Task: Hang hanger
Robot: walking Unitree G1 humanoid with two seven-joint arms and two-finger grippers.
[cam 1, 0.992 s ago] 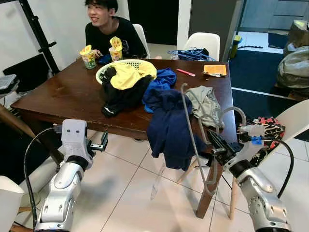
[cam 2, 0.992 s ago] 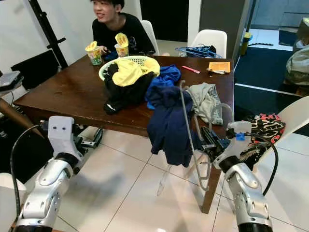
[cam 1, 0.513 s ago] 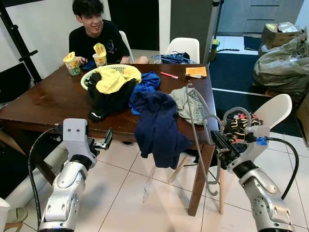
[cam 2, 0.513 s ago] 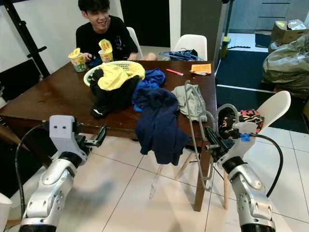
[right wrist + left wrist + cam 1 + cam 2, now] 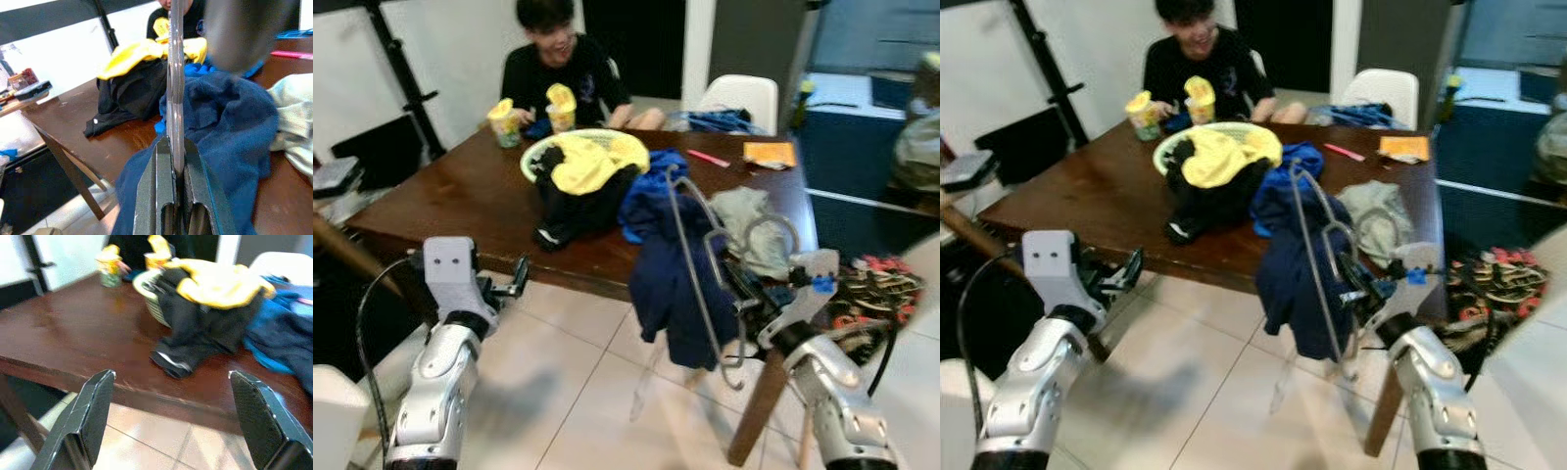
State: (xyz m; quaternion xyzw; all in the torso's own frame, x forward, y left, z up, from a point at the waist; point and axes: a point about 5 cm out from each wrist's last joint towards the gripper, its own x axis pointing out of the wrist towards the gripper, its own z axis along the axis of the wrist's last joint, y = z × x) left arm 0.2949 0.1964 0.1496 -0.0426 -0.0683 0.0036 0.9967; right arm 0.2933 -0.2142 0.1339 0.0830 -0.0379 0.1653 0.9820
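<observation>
Since half a second ago the whole scene has slid rightward in the head views and blurred, which is the camera turning; the table and its load lie as they did. Both arms remain raised in front of the table's near edge.

Right gripper pinches the grey hanger near the table's near right corner, fingers pressed together on its thin bar. That hanger is a pale grey wire-like loop standing nearly upright, its top reaching up past the navy garment that drapes over the near edge and hangs toward the floor. The right wrist view shows what the head views cannot: the bar runs straight up out of the closed fingers, with the navy cloth close behind it.

Left gripper hovers off the near edge toward the left, fingers spread wide with nothing between them. The left wrist view looks across the bare brown tabletop to a black garment spilling from the laundry basket, a yellow one on top.

A grey-green garment lies by the right edge. Two noodle cups stand at the far edge before a seated person. Tiled floor is open below the grippers; a white chair stands at the far right corner.
</observation>
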